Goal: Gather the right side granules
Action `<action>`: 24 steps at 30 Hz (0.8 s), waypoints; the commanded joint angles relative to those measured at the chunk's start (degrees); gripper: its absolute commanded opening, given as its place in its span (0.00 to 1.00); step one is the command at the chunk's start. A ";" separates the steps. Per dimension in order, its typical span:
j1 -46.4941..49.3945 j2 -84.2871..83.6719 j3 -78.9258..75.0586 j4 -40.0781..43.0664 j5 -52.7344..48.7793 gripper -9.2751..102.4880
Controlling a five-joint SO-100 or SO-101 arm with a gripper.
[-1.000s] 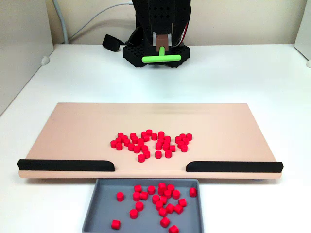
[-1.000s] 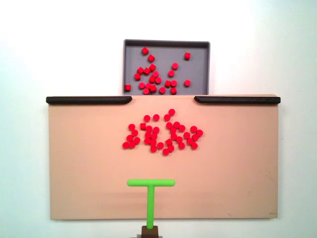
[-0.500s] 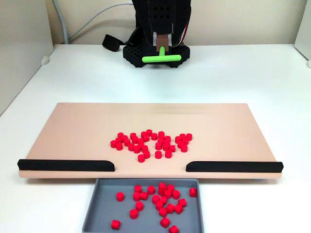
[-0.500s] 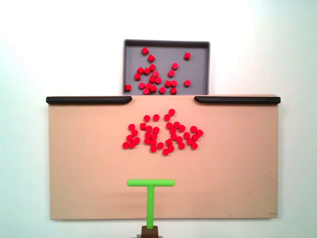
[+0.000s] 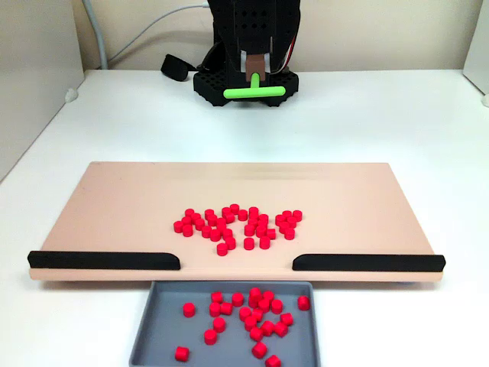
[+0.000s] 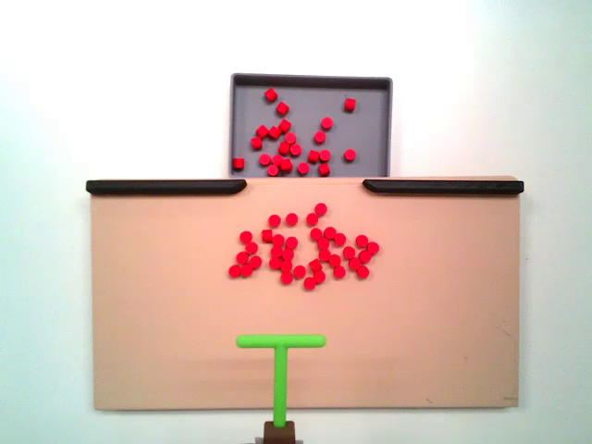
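We see granules (image 5: 238,225), tiny red cylindrical pellets, clustered loosely mid-board (image 5: 114,206), more scattered in the grey tray (image 6: 370,120) beyond its edge.

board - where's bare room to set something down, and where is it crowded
Free: the board left and right of the granules, each patch bordered by a black rail and the outer edge. Crowded: board centre and the grey tray.

A bare robotics test bench: a white table (image 5: 397,122) carries a tan board (image 5: 122,206), with cables (image 5: 145,34) trailing behind the board against a plain wall (image 5: 382,34).
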 commanded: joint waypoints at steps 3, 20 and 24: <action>0.09 0.35 -1.23 -0.26 -1.23 0.12; 9.05 -2.02 -1.23 -0.26 -26.46 0.11; 13.10 -1.67 -0.35 0.00 -37.62 0.11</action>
